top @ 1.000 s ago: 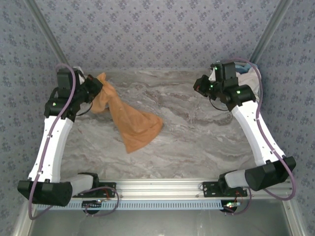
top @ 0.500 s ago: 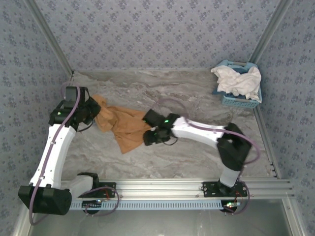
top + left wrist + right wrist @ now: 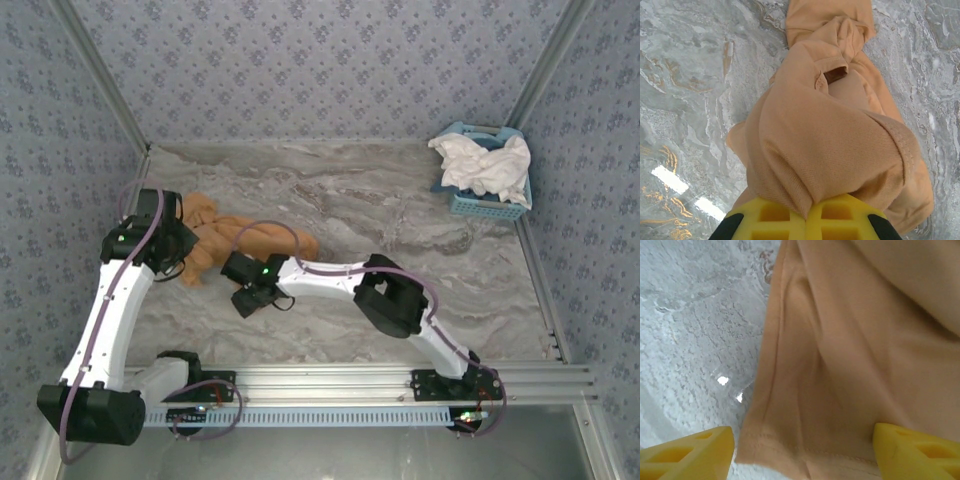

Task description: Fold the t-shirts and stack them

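From above, the tan-orange cloth t-shirt (image 3: 235, 238) lies bunched at the left, and a white cloth t-shirt (image 3: 480, 165) sits in the light blue plastic lattice basket (image 3: 490, 207), far right. Left wrist: the left gripper (image 3: 807, 220) is clamped tight on the tan cloth. Right wrist: the right gripper (image 3: 802, 455) gapes wide astride its hem, gripping nothing.

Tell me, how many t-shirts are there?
2. A tan-orange t-shirt lies bunched at left, pinched by the left gripper; a white t-shirt is heaped in the blue basket at far right. That heap could hide more.
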You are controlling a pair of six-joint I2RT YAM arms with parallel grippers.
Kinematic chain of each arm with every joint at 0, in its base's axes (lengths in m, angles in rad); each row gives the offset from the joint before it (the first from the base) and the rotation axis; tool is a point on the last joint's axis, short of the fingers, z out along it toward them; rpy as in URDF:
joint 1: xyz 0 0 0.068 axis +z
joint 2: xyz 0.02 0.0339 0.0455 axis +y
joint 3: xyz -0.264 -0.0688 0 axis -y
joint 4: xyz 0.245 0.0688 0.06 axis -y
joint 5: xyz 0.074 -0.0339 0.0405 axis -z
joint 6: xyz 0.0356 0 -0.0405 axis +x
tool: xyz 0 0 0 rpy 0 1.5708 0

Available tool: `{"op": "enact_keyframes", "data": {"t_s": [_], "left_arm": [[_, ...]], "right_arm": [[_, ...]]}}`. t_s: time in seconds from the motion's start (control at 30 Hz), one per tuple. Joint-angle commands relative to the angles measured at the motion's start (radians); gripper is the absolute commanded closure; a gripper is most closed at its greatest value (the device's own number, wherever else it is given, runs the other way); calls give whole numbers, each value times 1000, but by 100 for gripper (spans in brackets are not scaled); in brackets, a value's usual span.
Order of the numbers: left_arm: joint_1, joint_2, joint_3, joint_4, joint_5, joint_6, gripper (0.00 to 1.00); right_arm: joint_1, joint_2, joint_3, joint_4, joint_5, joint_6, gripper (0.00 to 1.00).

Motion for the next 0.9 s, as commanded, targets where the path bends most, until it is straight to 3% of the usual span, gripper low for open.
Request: {"op": "enact_keyframes", "data": {"t_s": [0.0, 0.07, 0.13, 0.23, 0.27, 0.33, 0.57, 0.7, 0.87], "left_arm": [[4, -18, 8, -23, -26, -3, 100], [4, -17, 9, -18, -23, -5, 100], [4, -15, 12, -12, -21, -6, 100], [4, -12, 17, -2, -15, -2, 100], [4, -11, 18, 5, -8, -1, 100], [4, -8, 15, 38, 30, 9, 100], [4, 14, 72, 179, 169, 55, 100], [4, 52, 215, 213, 205, 86, 100], [4, 74, 398, 258, 250, 108, 100]], "right_arm": [[7, 64, 49, -127, 8, 11, 26], [2, 82, 49, -144, 9, 14, 32], [-12, 85, 40, -160, 14, 25, 45], [-42, 49, -15, -165, 34, 57, 82], [-55, 18, -53, -155, 53, 66, 91], [-82, -70, -132, -128, 82, 73, 100], [-260, -542, -343, -22, 63, -12, 100], [-412, -731, -298, -9, -50, -96, 100], [-577, -840, -154, -53, -178, -154, 100]]}}
